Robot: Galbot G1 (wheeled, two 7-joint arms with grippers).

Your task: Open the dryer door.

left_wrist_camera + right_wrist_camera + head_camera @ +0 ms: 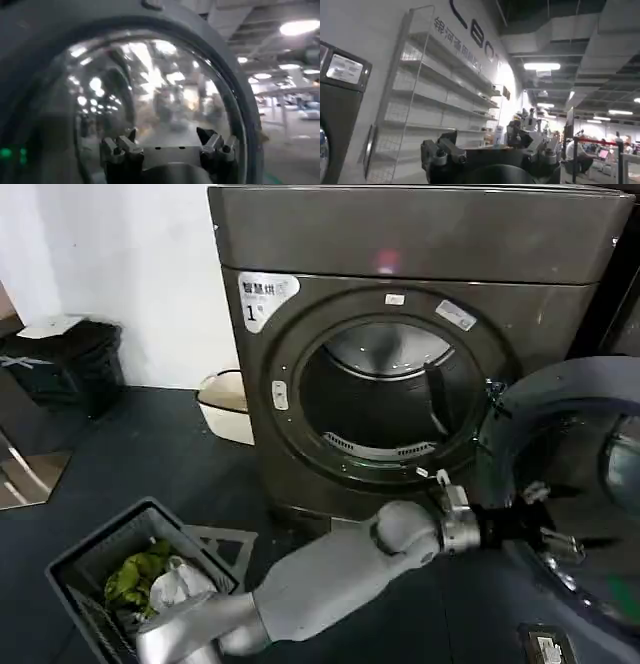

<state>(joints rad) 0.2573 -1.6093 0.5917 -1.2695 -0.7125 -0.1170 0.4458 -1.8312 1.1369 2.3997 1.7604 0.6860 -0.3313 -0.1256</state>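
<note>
A grey basket (100,556) beside the open dryer (400,344) holds clothes (150,579).

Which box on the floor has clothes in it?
The grey slatted plastic basket at the front, holding green and white laundry. The white tub and the black bin show none.

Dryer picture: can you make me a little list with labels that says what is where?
dryer: big dark grey machine, sticker marked 1 on its front
dryer door: swung open to the robot's right, drum hole uncovered
drum: looks empty, dark inside
left gripper: reached across to the open door, against its inner side; jaws spread apart in the left wrist view
right gripper: away from the dryer, facing wall shelves
basket: on the floor at the robot's left, holding green and white cloth
tub: cream, on the floor left of the dryer
</note>
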